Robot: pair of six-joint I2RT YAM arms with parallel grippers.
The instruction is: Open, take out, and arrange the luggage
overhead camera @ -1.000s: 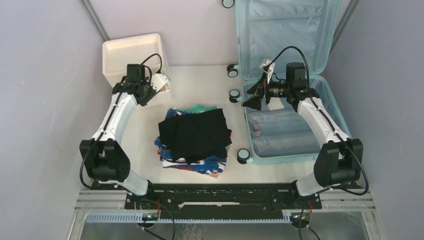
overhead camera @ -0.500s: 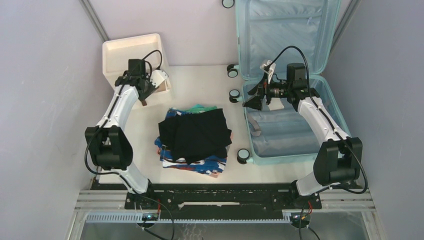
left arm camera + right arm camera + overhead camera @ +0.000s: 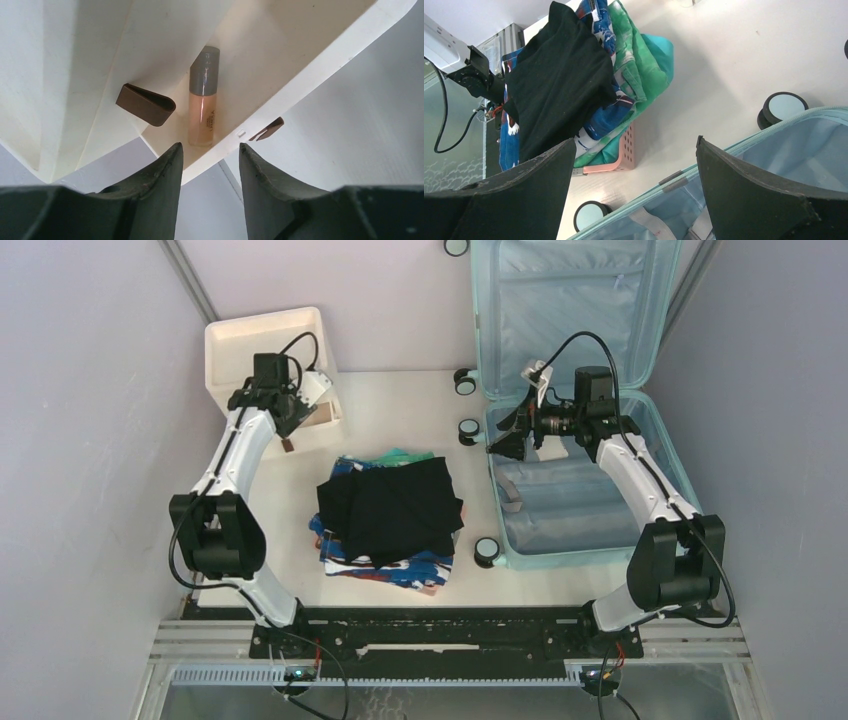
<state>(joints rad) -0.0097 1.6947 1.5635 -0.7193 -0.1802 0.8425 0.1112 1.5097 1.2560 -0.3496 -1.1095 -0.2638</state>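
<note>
Since the earlier frame the left arm has shifted only slightly, its wrist staying at the cabinet (image 3: 250,340) at the far left. The right arm has not shifted.

The left gripper (image 3: 210,150) now sits at the mouth of the open drawer (image 3: 300,60). Its jaws are partly apart with nothing between them. A small bottle (image 3: 203,97) with a grey cap lies on the drawer floor just beyond the fingertips.

The right gripper (image 3: 635,140) hovers wide and empty over the near-left edge of the luggage (image 3: 575,505). The luggage lies open on the right of the table, base flat and lid leaning against the back wall. Clothes (image 3: 390,510) are piled in a pink basket (image 3: 621,155) between the arms.

The step in hand looks like arranging: the bottle appears to have just been let go into the drawer. Next the left arm should back straight out, keeping its fingers clear of the drawer rim and the bottle. The right can then look for anything left in the lining; the base seems nearly bare.
</note>
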